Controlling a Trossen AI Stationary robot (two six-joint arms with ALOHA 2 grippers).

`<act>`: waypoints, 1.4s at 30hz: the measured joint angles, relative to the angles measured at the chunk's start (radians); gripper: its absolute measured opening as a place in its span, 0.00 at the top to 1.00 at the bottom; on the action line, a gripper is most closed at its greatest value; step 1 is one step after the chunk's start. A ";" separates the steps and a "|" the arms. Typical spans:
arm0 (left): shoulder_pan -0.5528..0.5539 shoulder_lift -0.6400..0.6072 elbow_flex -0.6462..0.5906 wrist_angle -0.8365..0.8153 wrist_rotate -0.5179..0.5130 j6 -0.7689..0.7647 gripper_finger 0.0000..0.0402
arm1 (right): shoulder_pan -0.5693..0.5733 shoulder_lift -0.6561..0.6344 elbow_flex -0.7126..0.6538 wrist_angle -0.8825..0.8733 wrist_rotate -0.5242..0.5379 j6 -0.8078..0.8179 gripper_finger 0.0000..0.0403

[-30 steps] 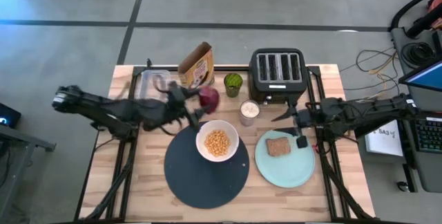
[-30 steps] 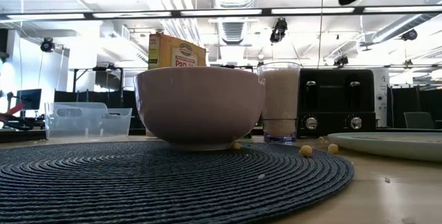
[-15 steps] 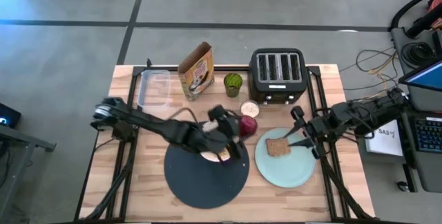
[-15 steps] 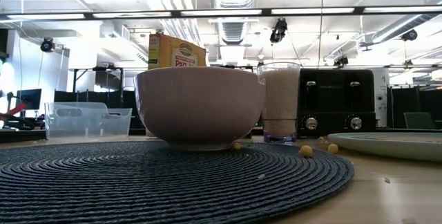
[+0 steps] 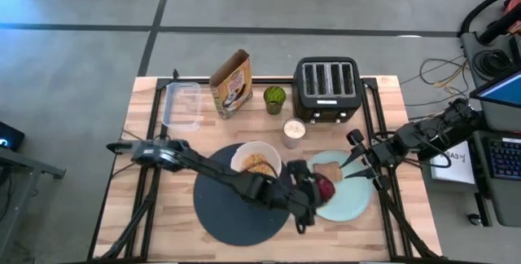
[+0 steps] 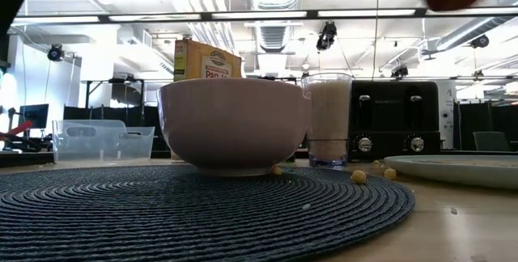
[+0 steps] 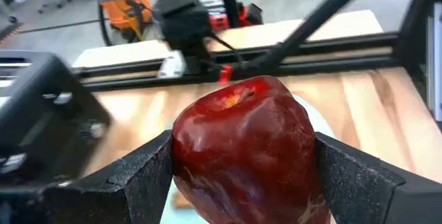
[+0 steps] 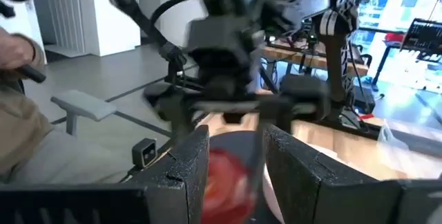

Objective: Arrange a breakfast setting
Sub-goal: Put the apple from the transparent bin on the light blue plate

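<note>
Left arm holds the dark red food piece over the pale mint-green round plate.

High view: the left gripper [image 5: 316, 189] reaches across the large dark navy round mat [image 5: 236, 211], its jaws clamped on the dark red food piece [image 5: 325, 187] above the plate [image 5: 352, 199], just beside the brown toast slice [image 5: 330, 171]; the white bowl [image 5: 244, 156] sits on the mat. The right gripper [image 5: 356, 165] waits at the plate's far edge.
Low view: bowl [image 6: 233, 124] on the mat [image 6: 194, 209], plate [image 6: 461, 169] on the tabletop [image 6: 453, 230].
Left wrist view: both fingers [image 7: 141, 179] press the food piece [image 7: 248, 155].
Right wrist view: its jaws stand narrowly apart, holding nothing.
</note>
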 joint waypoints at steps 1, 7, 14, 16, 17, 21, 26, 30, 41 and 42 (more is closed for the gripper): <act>-0.002 0.037 0.052 -0.025 0.001 -0.005 0.28 | 0.003 -0.004 -0.002 -0.001 0.000 0.007 0.68; -0.003 0.172 0.196 -0.050 0.000 -0.003 0.28 | 0.030 -0.016 -0.005 -0.001 -0.008 0.039 0.68; -0.003 0.145 0.075 0.010 -0.056 -0.049 0.28 | 0.048 -0.013 -0.007 0.007 -0.008 0.062 0.69; -0.003 0.153 0.068 0.034 -0.044 -0.046 0.28 | 0.048 -0.010 -0.007 0.007 -0.007 0.067 0.68; -0.003 0.159 0.064 0.039 -0.030 -0.045 0.28 | 0.048 -0.010 -0.006 0.007 -0.007 0.068 0.68; -0.001 0.201 0.059 0.075 -0.025 -0.027 0.28 | 0.049 -0.007 -0.007 0.007 -0.005 0.082 0.69; -0.001 0.245 0.059 0.117 -0.026 -0.010 0.28 | 0.050 -0.006 -0.008 0.007 -0.003 0.088 0.68; 0.003 0.272 0.059 0.126 -0.027 -0.010 0.28 | 0.050 -0.007 -0.008 0.006 -0.002 0.086 0.69; 0.021 0.305 0.059 0.134 -0.034 -0.020 0.26 | 0.050 -0.006 -0.013 0.006 0.000 0.089 0.69; 0.021 0.306 0.059 0.136 -0.034 -0.021 0.25 | 0.050 -0.006 -0.013 0.006 0.000 0.090 0.69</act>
